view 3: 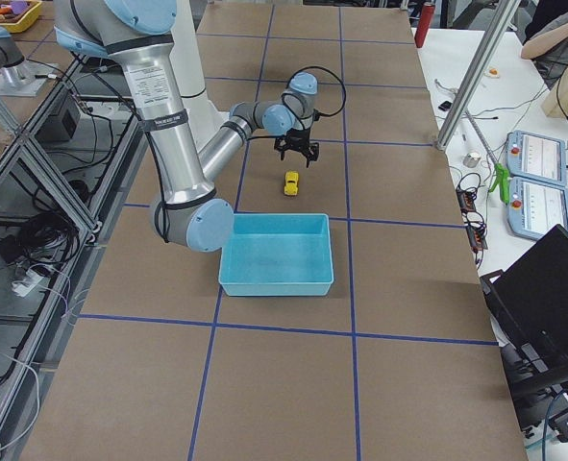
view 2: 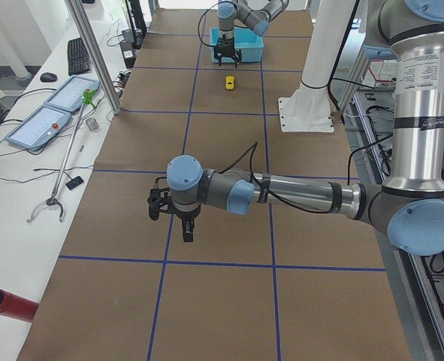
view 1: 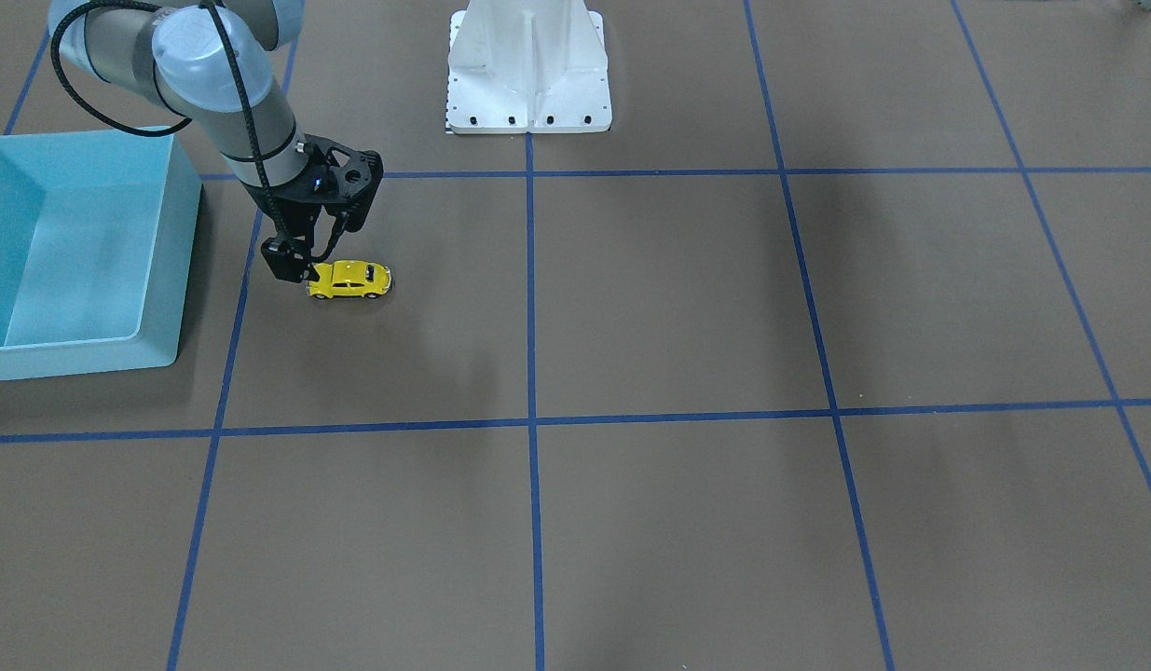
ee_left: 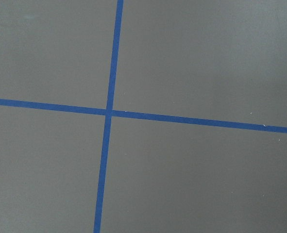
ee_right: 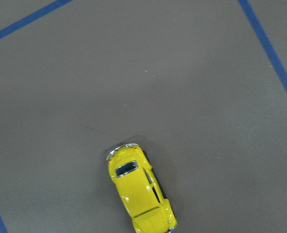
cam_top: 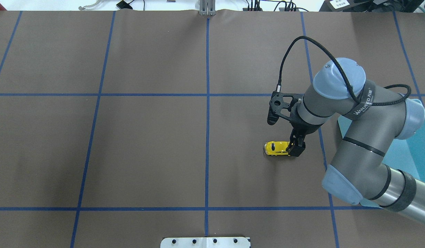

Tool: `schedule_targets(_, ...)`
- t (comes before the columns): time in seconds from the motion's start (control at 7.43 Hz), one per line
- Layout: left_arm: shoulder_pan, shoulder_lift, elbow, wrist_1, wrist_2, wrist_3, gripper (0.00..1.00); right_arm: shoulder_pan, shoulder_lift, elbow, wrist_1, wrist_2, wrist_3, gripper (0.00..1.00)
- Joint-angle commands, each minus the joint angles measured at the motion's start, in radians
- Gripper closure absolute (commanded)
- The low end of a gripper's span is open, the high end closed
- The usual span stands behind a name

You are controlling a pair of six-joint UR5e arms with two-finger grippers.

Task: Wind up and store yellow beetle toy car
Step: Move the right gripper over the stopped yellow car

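The yellow beetle toy car (ee_right: 141, 194) is a small, bright yellow, rounded model with dark windows, a silvery bumper at one end and small black wheels. It stands on its wheels on the brown worktop (view 1: 687, 298). In the overhead view it is right of the centre line and lies crosswise, inside a square marked by blue tape lines (view 1: 530, 308).

The right tool (view 3: 297, 157) hangs above the worktop by the car's right end. Its fingers are spread apart and hold nothing. Its wrist camera looks straight down on the car.

Farther right sits a light blue bin (view 3: 274, 283), much bigger than the car and apart from it. A tape line runs between the two. The white robot pedestal (view 1: 528, 65) stands at the near edge of the overhead view, well apart from the car.

The left tool (view 2: 188, 226) hovers over a tape crossing far to the left. Its fingers are apart.
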Motion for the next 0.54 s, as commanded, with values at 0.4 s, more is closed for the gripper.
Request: schedule_targets(0.4,0.0,0.003,-0.003,-0.001,0.0,0.0,0.01,-0.073,-0.021,-0.058,0.001,-0.145,-0.153,0.0)
